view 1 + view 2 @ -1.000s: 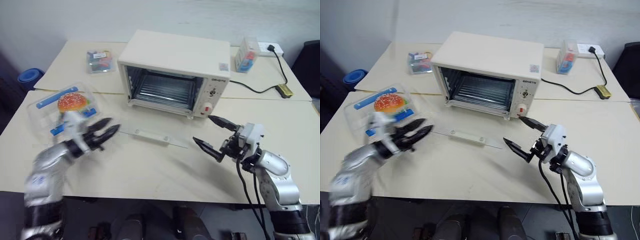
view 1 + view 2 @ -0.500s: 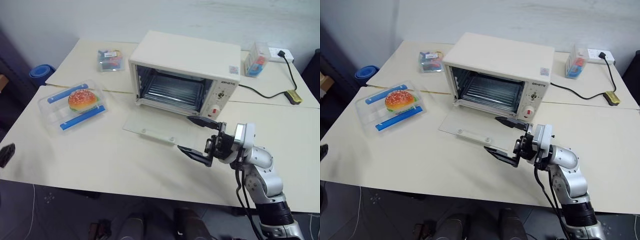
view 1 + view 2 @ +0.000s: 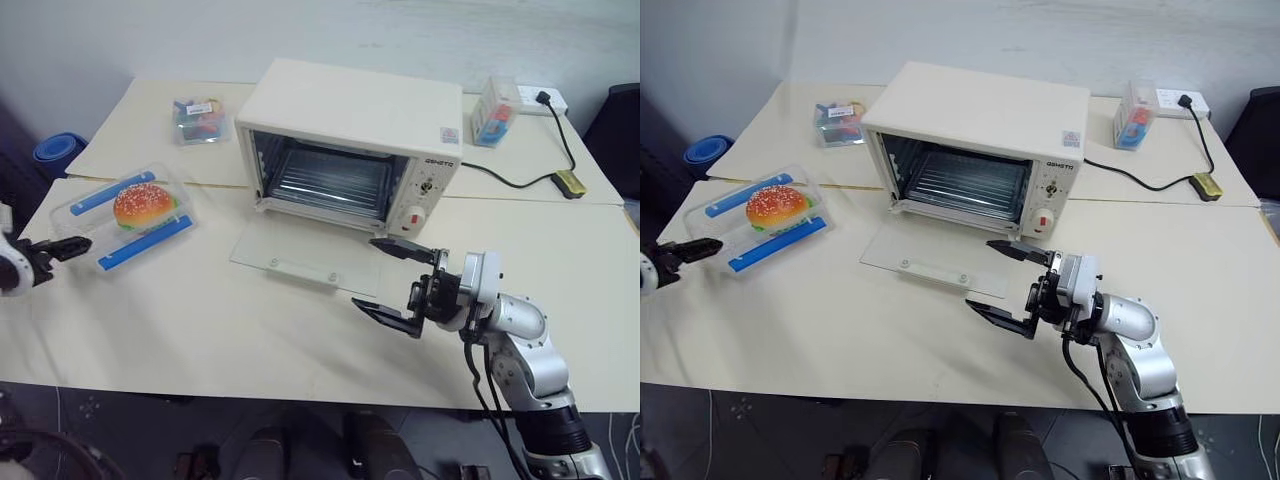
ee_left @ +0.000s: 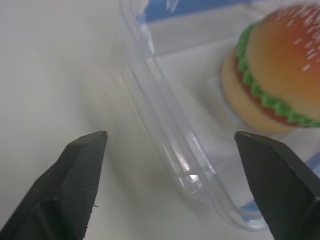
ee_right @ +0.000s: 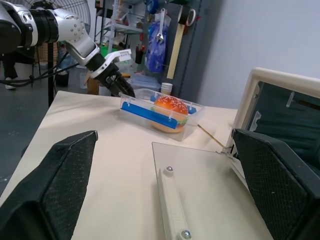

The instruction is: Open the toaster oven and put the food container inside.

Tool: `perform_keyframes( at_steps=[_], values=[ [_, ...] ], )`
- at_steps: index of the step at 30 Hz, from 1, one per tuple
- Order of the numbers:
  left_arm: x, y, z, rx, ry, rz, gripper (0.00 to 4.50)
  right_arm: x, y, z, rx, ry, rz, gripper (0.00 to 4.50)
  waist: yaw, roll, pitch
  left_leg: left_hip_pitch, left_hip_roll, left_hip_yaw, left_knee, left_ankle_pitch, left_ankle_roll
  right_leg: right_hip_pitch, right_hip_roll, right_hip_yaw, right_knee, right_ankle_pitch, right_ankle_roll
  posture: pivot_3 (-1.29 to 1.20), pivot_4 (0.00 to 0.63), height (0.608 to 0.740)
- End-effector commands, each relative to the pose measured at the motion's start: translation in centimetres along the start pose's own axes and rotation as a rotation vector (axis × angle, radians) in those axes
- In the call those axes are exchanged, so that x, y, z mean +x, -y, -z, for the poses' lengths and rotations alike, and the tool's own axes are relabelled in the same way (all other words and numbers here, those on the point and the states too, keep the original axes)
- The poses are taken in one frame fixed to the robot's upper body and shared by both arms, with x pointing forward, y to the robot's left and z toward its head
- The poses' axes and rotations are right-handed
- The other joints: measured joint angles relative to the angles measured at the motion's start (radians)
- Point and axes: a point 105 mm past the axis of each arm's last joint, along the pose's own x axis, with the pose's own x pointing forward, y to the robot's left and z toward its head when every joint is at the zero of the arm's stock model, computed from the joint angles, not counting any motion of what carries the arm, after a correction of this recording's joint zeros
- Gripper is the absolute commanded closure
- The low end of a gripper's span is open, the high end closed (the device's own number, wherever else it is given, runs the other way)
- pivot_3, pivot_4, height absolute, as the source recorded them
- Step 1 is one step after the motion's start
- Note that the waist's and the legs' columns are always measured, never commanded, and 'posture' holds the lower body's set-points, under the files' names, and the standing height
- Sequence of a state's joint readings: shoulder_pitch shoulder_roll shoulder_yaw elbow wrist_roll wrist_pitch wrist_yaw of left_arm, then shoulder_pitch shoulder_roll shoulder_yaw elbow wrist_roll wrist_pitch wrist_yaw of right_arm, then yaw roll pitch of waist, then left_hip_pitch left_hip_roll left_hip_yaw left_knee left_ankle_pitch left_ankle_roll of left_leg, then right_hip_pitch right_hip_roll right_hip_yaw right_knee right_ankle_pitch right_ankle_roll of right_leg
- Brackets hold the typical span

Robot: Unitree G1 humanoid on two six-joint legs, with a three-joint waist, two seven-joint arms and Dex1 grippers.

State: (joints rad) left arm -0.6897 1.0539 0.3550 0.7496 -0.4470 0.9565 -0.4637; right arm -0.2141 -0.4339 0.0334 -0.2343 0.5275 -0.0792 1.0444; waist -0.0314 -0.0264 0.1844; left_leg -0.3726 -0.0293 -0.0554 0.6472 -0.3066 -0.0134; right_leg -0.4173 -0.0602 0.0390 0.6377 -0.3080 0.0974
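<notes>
The right hand [image 3: 392, 280] hovers spread and empty just off the near right corner of the lowered glass door, so the opening looks done and fetching is the step in hand. At the left counter [image 3: 250, 330] edge the left hand [image 3: 60, 247], fingers parted and holding nothing, points at the food container [image 3: 125, 216] from its near-left corner, and next must straddle the clear wall and close. Farther back the toaster oven [image 3: 350, 140] stands open, right of the container

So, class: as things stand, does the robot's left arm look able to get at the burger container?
Probably yes. The left gripper sits at the food container's near end with open jaws, nothing between them; the wrist view shows the container's corner between the jaws.
</notes>
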Motion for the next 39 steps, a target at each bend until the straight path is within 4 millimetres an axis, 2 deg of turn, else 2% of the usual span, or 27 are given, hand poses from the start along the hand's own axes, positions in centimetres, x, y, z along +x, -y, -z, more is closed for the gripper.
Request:
perform_keyframes(
  at_steps=[1, 5, 10, 13, 15, 18, 22, 24, 27, 30, 32, 39],
  values=[
    [-0.5, -1.1, -1.3, 0.034, 0.018, -0.056, 1.46, 0.2, -0.3, -0.9, -0.038, 0.02, 0.016, 0.0, 0.002, 0.0, 0.0, 0.0, 0.0, 0.0, 0.0, 0.0, 0.0, 0.0, 0.0, 0.0, 0.0, 0.0, 0.0, 0.0, 0.15, 0.74],
    [-0.6, -1.6, -1.7, 0.021, 0.035, -0.066, 2.72, 0.0, -0.2, -0.8, -0.05, 0.007, 0.039, 0.0, 0.002, 0.0, 0.0, 0.0, 0.0, 0.0, 0.001, 0.0, 0.0, 0.0, 0.0, 0.0, 0.002, 0.0, 0.0, 0.0, 0.15, 0.74],
    [-1.9, -1.6, -4.0, 0.013, 0.11, -0.041, 4.24, -0.1, 0.0, -0.6, -0.067, -0.01, 0.057, 0.0, 0.001, 0.0, 0.0, 0.001, 0.0, 0.0, 0.001, 0.001, 0.0, 0.0, 0.0, 0.0, 0.005, 0.0, 0.0, 0.0, 0.15, 0.74],
    [-2.7, -1.0, -5.0, 0.049, 0.118, -0.008, 4.27, -0.3, 0.2, -0.5, -0.072, -0.018, 0.066, 0.0, 0.005, -0.002, 0.0, 0.0, 0.0, 0.0, 0.002, 0.001, 0.0, 0.0, 0.0, -0.001, 0.005, 0.0, 0.0, 0.0, 0.15, 0.74],
    [-3.8, 1.4, -6.1, 0.122, 0.107, 0.08, 4.27, -0.6, 0.4, -0.3, -0.071, -0.03, 0.078, 0.0, 0.004, -0.003, 0.0, 0.0, -0.001, 0.0, 0.002, 0.001, 0.0, 0.0, -0.001, 0.0, 0.005, 0.0, 0.0, 0.0, 0.15, 0.74],
    [-4.5, 4.9, -6.4, 0.206, 0.076, 0.183, 4.27, -1.2, 0.6, 0.0, -0.071, -0.048, 0.099, 0.0, 0.009, -0.003, 0.001, -0.002, -0.001, -0.003, 0.002, 0.001, 0.0, 0.001, -0.002, 0.002, 0.005, 0.0, 0.0, 0.0, 0.15, 0.74],
    [-4.8, 11.0, -5.2, 0.293, 0.016, 0.351, 4.27, -2.3, 0.8, 0.5, -0.071, -0.086, 0.136, 0.0, 0.013, -0.003, 0.001, -0.002, -0.001, -0.004, 0.001, 0.001, 0.0, 0.002, -0.002, 0.005, 0.005, 0.0, 0.0, 0.0, 0.15, 0.74],
    [-4.8, 13.2, -4.2, 0.327, -0.031, 0.381, 4.27, -2.8, 0.8, 0.7, -0.072, -0.102, 0.151, 0.0, 0.015, -0.003, 0.001, -0.002, -0.001, -0.004, 0.002, 0.001, 0.0, 0.002, -0.002, 0.005, 0.005, 0.0, 0.0, 0.0, 0.15, 0.74],
    [-4.1, 16.7, -3.2, 0.325, -0.055, 0.46, 4.27, -3.3, 0.7, 0.9, -0.072, -0.12, 0.171, 0.0, 0.013, -0.002, 0.001, -0.001, -0.001, -0.004, 0.003, 0.001, 0.0, 0.002, -0.001, 0.005, 0.005, 0.0, 0.0, 0.0, 0.15, 0.74],
    [-2.6, 20.5, -1.2, 0.379, -0.072, 0.511, 4.27, -3.6, 0.4, 1.0, -0.073, -0.127, 0.195, 0.0, 0.005, -0.002, 0.001, -0.001, -0.001, -0.004, 0.004, 0.002, -0.001, 0.002, -0.001, 0.005, 0.006, 0.0, 0.0, 0.0, 0.15, 0.74],
    [-1.8, 22.4, -0.6, 0.408, -0.061, 0.533, 4.27, -3.7, 0.3, 1.0, -0.073, -0.126, 0.21, 0.0, 0.003, -0.002, 0.001, 0.0, -0.002, -0.004, 0.004, 0.003, -0.002, 0.002, -0.001, 0.005, 0.007, 0.0, 0.0, 0.0, 0.15, 0.74],
    [0.5, 26.6, 0.4, 0.404, -0.02, 0.576, 4.27, -3.4, 0.2, 0.8, -0.083, -0.11, 0.246, 0.0, 0.004, -0.002, 0.001, 0.001, -0.001, -0.002, 0.003, 0.004, -0.004, 0.001, 0.0, 0.006, 0.008, 0.0, 0.0, 0.0, 0.15, 0.74]
  ],
)
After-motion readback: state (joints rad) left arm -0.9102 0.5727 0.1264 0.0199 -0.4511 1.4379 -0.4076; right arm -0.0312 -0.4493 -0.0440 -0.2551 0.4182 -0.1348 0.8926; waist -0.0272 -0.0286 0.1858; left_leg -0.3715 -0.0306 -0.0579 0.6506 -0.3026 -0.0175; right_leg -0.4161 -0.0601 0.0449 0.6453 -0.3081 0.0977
